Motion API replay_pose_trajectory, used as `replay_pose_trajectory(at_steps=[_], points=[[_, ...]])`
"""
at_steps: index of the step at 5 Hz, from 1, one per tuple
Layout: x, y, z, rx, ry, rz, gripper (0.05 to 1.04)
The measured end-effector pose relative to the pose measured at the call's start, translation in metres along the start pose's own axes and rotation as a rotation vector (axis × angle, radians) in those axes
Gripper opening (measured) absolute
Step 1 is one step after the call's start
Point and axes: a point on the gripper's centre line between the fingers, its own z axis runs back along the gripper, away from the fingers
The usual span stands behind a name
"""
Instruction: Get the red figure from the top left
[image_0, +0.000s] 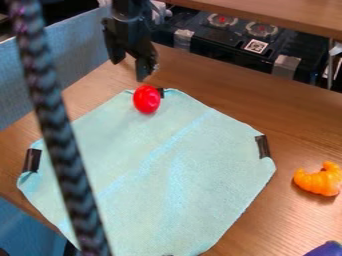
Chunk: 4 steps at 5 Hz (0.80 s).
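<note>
The black gripper (129, 69) hangs down at the upper left, above the table's far part, its two fingers spread apart with nothing between them. A shiny red rounded object (147, 99) lies on the far corner of the pale green cloth (167, 160), beside a strip of black tape. It sits below and slightly to the right of the gripper in the view, apart from it. Its shape is a plain oval; whether it is a figure I cannot tell.
An orange curved toy (319, 179) lies on the wooden table (294, 125) at the right. A dark purple thing (325, 249) shows at the bottom right corner. A blurred braided cable (60, 145) crosses the left side. Black equipment (234, 42) stands behind the table.
</note>
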Motion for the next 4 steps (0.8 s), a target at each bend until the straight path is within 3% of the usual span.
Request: replay_pose_trajectory(at_steps=[1, 2, 4], points=[[0.004, 0.001, 0.007, -0.127, -0.011, -0.007, 1.001], [0.002, -0.001, -0.009, -0.25, 0.027, -0.001, 1.001], [0.001, -0.012, -0.022, -0.266, 0.067, 0.016, 1.001]])
